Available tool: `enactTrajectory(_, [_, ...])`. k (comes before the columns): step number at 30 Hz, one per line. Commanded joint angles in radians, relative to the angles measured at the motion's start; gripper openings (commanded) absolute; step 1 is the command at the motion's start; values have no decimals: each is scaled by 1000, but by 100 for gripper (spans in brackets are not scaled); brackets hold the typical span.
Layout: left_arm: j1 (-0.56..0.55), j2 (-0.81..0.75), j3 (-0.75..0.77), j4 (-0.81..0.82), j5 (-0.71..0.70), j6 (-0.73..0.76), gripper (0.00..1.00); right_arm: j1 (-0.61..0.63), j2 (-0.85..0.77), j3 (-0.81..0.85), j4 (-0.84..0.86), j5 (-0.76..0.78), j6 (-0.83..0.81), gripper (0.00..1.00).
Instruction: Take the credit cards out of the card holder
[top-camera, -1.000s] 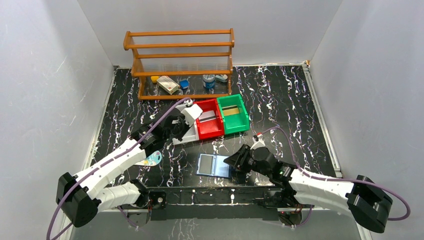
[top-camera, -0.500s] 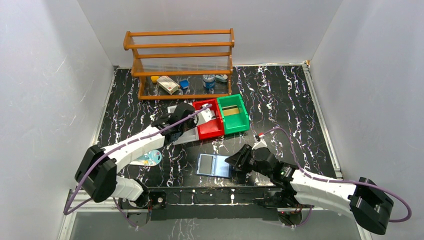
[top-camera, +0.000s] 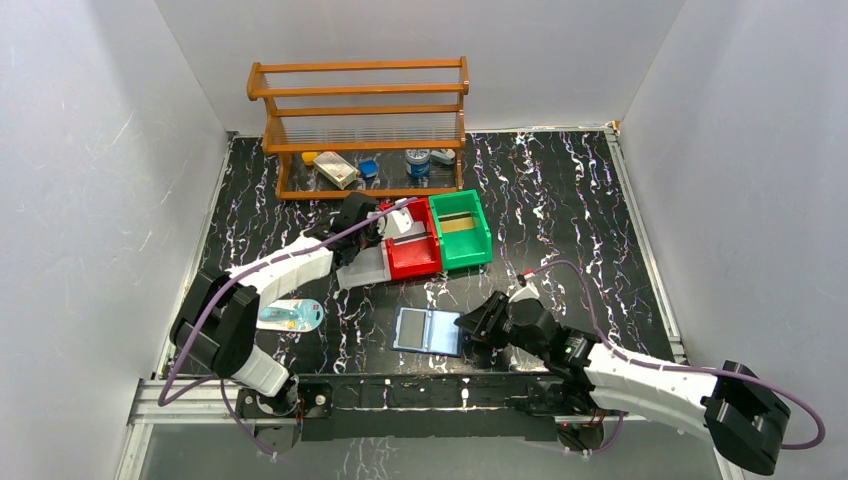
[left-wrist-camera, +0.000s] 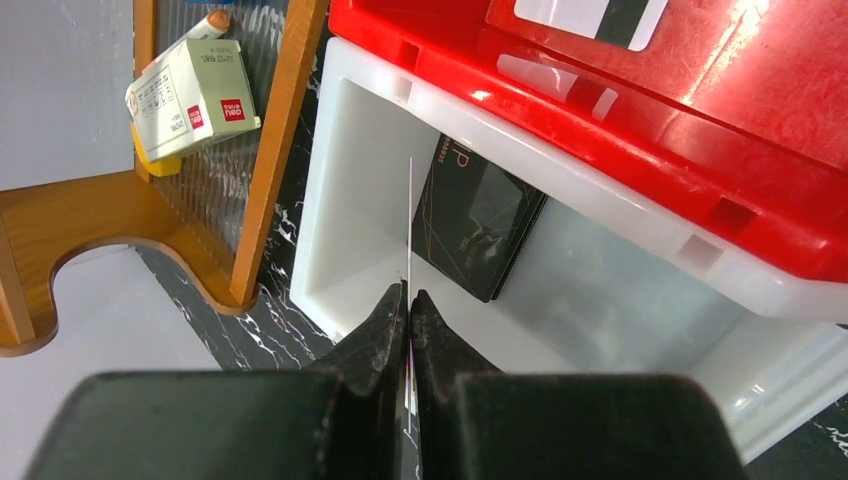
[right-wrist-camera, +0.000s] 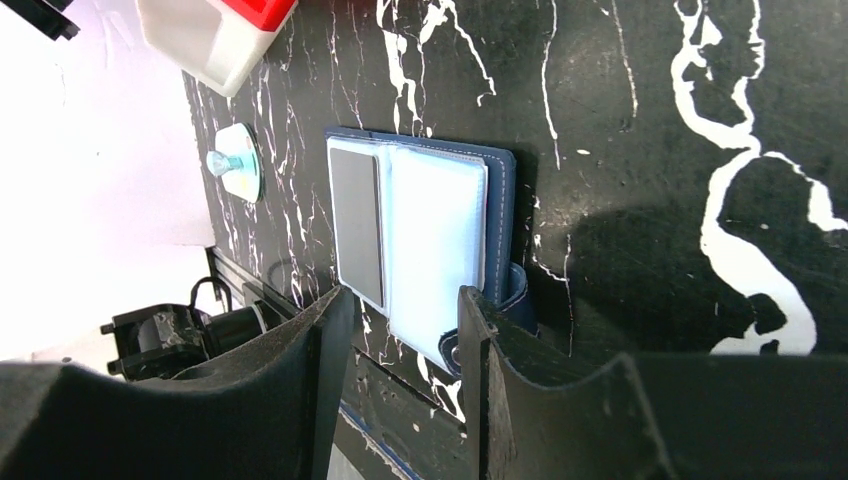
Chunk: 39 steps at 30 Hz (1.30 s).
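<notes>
Surroundings: a brown slatted wooden rack stands at the far side. Its bottom shelf carries a white carton with a red label and a few small containers. In front of it three open plastic bins sit side by side: a white bin, a red bin and a green bin. A white oval packet with a blue item lies near the left arm.

The left gripper is pressed together on a thin pale card, held edge-on over the white bin, near its outer wall, away from the red bin.

The dark navy folding card holder lies open and flat near the front edge, its light blue faces up. The right gripper sits at its right end with its fingers partly spread. Contact cannot be told.

Surface: a black tabletop with white veining, enclosed by plain pale walls.

Only the left wrist view shows a black card inside the white bin; a white striped card lies in the red bin. The right wrist view shows a dark card in a holder pocket.
</notes>
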Motion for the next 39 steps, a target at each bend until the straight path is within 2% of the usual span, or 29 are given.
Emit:
enactTrajectory(1, [26, -11, -1, 41, 109, 53, 0, -2, -43, -17, 2, 40, 28, 52])
enactTrajectory(11, [57, 44, -25, 106, 125, 90, 0, -1, -130, -48, -23, 61, 58, 52])
enactTrajectory(25, [88, 147, -24, 165, 161, 64, 1, -2, -124, -43, -21, 64, 52, 53])
enactTrajectory(29, [87, 158, -10, 143, 161, 46, 12, -1, -117, -41, -14, 64, 49, 53])
enactTrajectory(32, [87, 159, -4, 135, 147, 11, 33, -2, -114, -37, -13, 64, 49, 53])
enactTrajectory(34, [87, 153, -1, 131, 141, -6, 43, -1, -115, -37, -14, 63, 46, 54])
enactTrajectory(39, [87, 115, -2, 114, 155, -32, 52, -1, -118, -36, -15, 56, 47, 54])
